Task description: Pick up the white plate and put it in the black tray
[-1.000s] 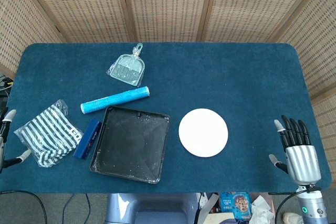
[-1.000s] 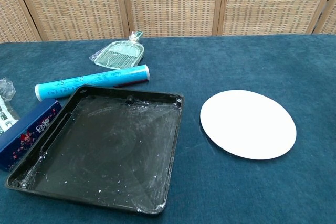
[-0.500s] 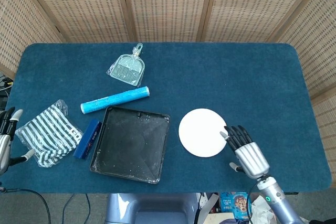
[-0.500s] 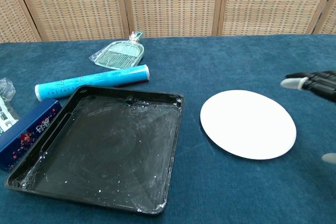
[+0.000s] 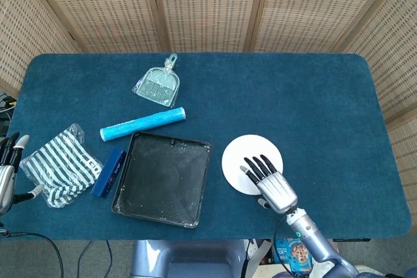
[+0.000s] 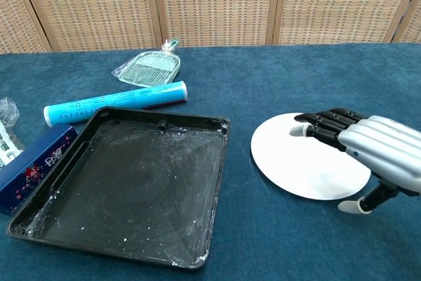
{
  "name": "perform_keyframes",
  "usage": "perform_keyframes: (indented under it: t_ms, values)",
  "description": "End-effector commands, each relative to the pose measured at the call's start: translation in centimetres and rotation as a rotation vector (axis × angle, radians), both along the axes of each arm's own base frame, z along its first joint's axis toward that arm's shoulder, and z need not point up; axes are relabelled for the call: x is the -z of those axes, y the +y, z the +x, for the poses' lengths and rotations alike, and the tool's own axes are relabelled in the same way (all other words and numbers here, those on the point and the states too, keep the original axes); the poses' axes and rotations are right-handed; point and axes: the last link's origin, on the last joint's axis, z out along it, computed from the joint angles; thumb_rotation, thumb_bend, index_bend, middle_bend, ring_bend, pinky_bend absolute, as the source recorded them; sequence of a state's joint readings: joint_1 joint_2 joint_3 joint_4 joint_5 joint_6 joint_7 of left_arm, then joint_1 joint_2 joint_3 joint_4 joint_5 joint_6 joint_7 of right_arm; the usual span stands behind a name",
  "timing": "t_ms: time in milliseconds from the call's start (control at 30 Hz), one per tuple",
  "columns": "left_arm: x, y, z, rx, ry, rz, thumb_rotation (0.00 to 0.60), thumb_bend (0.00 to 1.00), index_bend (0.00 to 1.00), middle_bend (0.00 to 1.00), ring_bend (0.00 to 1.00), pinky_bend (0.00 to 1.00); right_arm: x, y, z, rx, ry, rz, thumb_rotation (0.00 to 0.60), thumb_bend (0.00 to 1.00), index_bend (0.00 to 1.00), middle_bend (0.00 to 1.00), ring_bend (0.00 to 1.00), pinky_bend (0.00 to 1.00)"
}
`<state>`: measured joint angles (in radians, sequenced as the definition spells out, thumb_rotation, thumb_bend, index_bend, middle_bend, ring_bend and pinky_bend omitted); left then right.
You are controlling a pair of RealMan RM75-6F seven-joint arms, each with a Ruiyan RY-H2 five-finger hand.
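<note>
Blue worktop (image 5: 313,89): right robot hand (image 5: 272,184) over near side of plate (image 5: 247,154), fingers spread, holding nothing. Tray (image 5: 162,178) left of plate. Left robot hand (image 5: 6,168) at left edge, fingers apart, holding nothing.

No text is legible: print on the blue tube (image 6: 115,102) and dark blue box (image 6: 34,165) is too small to read.

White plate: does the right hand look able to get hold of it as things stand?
Probably yes. The right hand hovers open over the white plate, fingers apart and thumb beyond its near rim. Nothing lies on the plate, and the black tray sits clear to its left.
</note>
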<state>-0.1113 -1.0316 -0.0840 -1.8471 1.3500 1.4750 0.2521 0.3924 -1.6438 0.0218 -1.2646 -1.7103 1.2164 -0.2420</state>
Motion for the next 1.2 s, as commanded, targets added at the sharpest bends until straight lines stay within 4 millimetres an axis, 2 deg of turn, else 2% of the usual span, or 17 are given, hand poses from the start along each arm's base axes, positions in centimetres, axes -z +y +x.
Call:
perform_keyframes:
  t_ms: [33, 233, 400, 500, 567, 633, 767, 1000, 1200]
  values:
    - [0.0, 0.1, 0.0, -0.004, 0.002, -0.004, 0.6, 0.0, 0.0, 0.0, 0.0, 0.0, 0.7, -0.9, 0.2, 0.012, 0.018, 0.0, 0.6, 0.0, 0.11, 0.0, 0.0, 0.0]
    - [0.1, 0.2, -0.2, -0.013, 0.005, -0.008, 0.6, 0.0, 0.0, 0.0, 0.0, 0.0, 1.8, -1.0, 0.4, 0.019, 0.029, 0.014, 0.6, 0.0, 0.12, 0.0, 0.0, 0.0]
    - [0.1, 0.4, -0.3, -0.021, 0.007, -0.007, 0.6, 0.0, 0.0, 0.0, 0.0, 0.0, 2.5, -1.5, 0.6, 0.027, 0.037, 0.008, 0.6, 0.01, 0.17, 0.0, 0.0, 0.0]
    - [0.2, 0.4, -0.2, -0.021, 0.007, -0.006, 0.6, 0.0, 0.0, 0.0, 0.0, 0.0, 2.6, -1.7, 0.6, 0.034, 0.034, -0.003, 0.6, 0.12, 0.23, 0.0, 0.0, 0.0]
    - [0.2, 0.4, -0.3, -0.022, 0.009, -0.006, 0.6, 0.0, 0.0, 0.0, 0.0, 0.0, 2.6, -1.9, 0.6, 0.035, 0.029, -0.017, 0.6, 0.24, 0.26, 0.0, 0.0, 0.0]
    - [0.3, 0.5, -0.3, -0.024, 0.009, -0.008, 0.6, 0.0, 0.0, 0.0, 0.0, 0.0, 2.5, -2.0, 0.6, 0.038, 0.02, -0.031, 0.6, 0.31, 0.28, 0.0, 0.0, 0.0]
    - [0.4, 0.6, -0.3, -0.027, 0.011, -0.01, 0.6, 0.0, 0.0, 0.0, 0.0, 0.0, 2.3, -2.3, 0.5, 0.043, -0.001, -0.047, 0.6, 0.4, 0.3, 0.0, 0.0, 0.0]
    - [0.5, 0.6, -0.3, -0.028, 0.014, -0.01, 0.6, 0.0, 0.0, 0.0, 0.0, 0.0, 1.9, -2.8, 0.4, 0.036, -0.005, -0.068, 0.6, 0.41, 0.3, 0.0, 0.0, 0.0]
    - [0.5, 0.7, -0.3, -0.03, 0.013, -0.011, 0.6, 0.0, 0.0, 0.0, 0.0, 0.0, 1.8, -4.1, 0.2, 0.009, 0.068, -0.11, 0.6, 0.42, 0.33, 0.0, 0.0, 0.0]
